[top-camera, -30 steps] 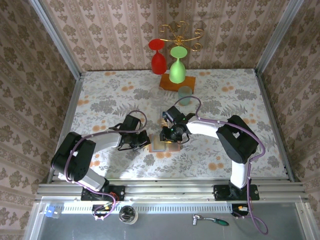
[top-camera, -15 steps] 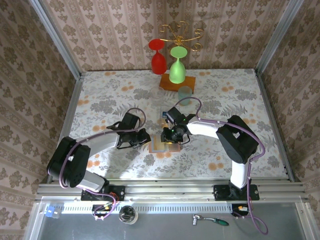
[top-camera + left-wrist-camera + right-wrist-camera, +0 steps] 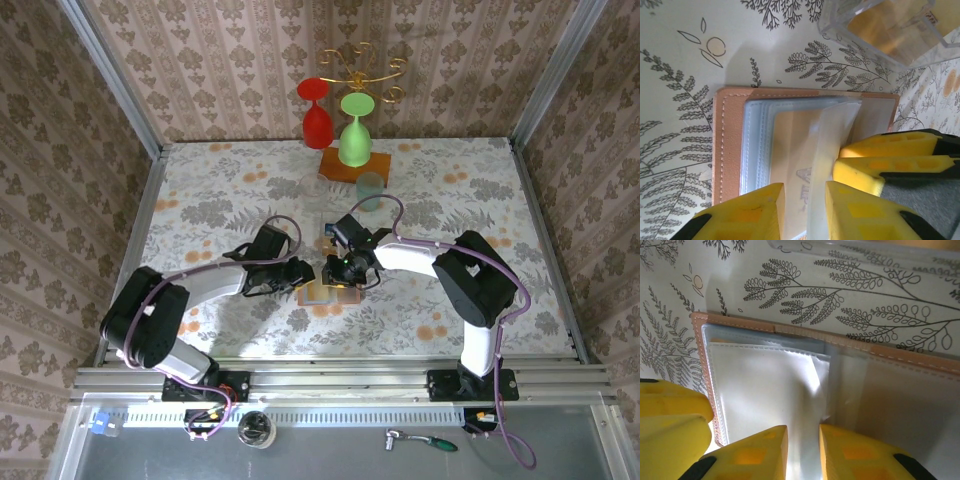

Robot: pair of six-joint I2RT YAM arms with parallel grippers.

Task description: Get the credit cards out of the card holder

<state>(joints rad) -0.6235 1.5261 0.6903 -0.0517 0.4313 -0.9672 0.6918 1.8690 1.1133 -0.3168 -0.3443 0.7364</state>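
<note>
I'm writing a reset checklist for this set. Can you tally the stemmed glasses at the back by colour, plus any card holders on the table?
Red stemmed glass: 1
Green stemmed glass: 1
Card holder: 1
Total: 3

Nothing can be read. A faint grey mark sits on the card (image 3: 790,140) inside the card holder (image 3: 730,145), too blurred to make out. A tiny dark label on the clear box (image 3: 880,30) beyond the holder is also illegible.
</note>
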